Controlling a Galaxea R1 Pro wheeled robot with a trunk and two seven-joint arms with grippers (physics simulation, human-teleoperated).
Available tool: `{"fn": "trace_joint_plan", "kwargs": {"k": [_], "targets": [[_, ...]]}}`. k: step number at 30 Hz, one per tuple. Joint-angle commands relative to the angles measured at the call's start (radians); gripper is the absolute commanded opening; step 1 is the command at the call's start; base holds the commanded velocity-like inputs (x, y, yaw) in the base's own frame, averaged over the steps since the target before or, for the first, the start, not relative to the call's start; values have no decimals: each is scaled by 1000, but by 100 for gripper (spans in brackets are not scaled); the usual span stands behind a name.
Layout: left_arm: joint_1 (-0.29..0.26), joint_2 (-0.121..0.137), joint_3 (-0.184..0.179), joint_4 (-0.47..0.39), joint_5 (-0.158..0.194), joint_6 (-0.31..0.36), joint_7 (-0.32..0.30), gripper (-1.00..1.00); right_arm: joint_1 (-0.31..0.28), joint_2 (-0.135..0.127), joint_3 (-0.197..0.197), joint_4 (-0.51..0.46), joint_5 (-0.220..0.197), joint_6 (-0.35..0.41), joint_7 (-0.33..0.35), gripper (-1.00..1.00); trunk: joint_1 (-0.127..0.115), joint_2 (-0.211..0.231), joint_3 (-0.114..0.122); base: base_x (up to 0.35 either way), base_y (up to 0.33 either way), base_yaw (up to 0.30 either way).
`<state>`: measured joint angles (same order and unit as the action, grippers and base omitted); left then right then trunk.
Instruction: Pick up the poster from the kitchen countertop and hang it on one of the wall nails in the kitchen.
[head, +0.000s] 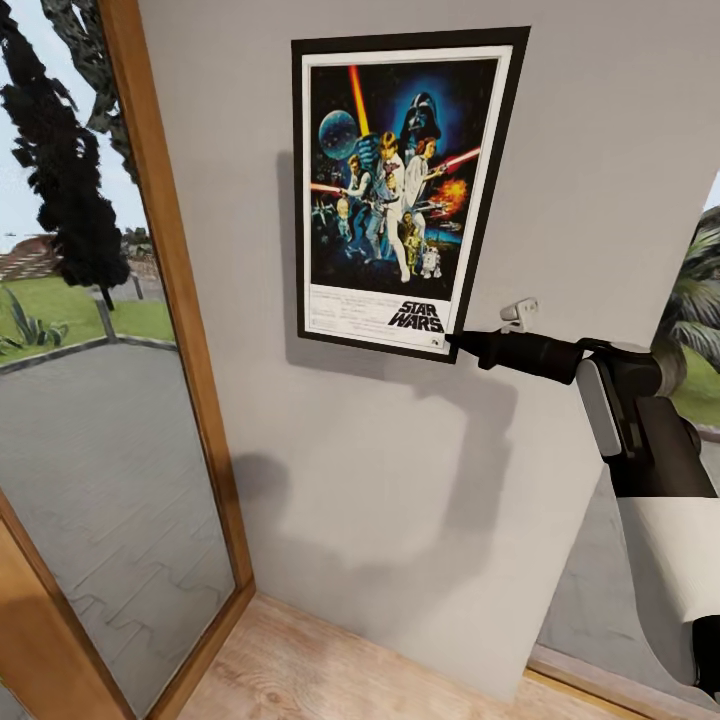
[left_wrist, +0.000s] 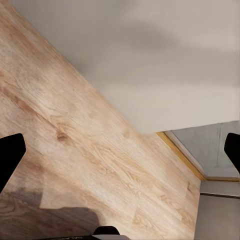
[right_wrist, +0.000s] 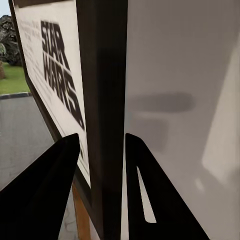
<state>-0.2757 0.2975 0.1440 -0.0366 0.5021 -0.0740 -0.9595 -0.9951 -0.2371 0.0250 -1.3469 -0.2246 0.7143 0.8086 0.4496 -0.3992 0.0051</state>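
The Star Wars poster (head: 400, 190) stands upright against the grey wall (head: 380, 480), slightly tilted, its black frame and white border in full sight. My right gripper (head: 460, 342) reaches in from the right and is shut on the poster's lower right corner. In the right wrist view the two dark fingers (right_wrist: 50, 185) straddle the black frame edge of the poster (right_wrist: 55, 75) beside the logo. A small white wall fixture (head: 518, 312) sits just right of that corner, above my arm. My left gripper (left_wrist: 120, 150) hangs open over the wooden floor. The kitchen countertop is out of view.
A tall wood-framed window (head: 180, 300) runs down the left, showing trees and pavement outside. Light wooden floor (head: 330, 670) lies below the wall. Another window opening (head: 700, 330) with a palm shows at the right, behind my right arm.
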Motion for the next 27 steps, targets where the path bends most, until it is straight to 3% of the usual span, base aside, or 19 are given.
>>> {"fn": "trace_joint_plan", "kwargs": {"k": [1,27], "targets": [[0,0,8,1,-10,-8,-2,100,0,-1,1,0,-7,7,1,-100,0,-1,0,3,-1,0],[0,0,8,1,-10,-7,-1,100,0,-1,0,-2,-8,7,2,-100,0,-1,0,70,-9,0]]}}
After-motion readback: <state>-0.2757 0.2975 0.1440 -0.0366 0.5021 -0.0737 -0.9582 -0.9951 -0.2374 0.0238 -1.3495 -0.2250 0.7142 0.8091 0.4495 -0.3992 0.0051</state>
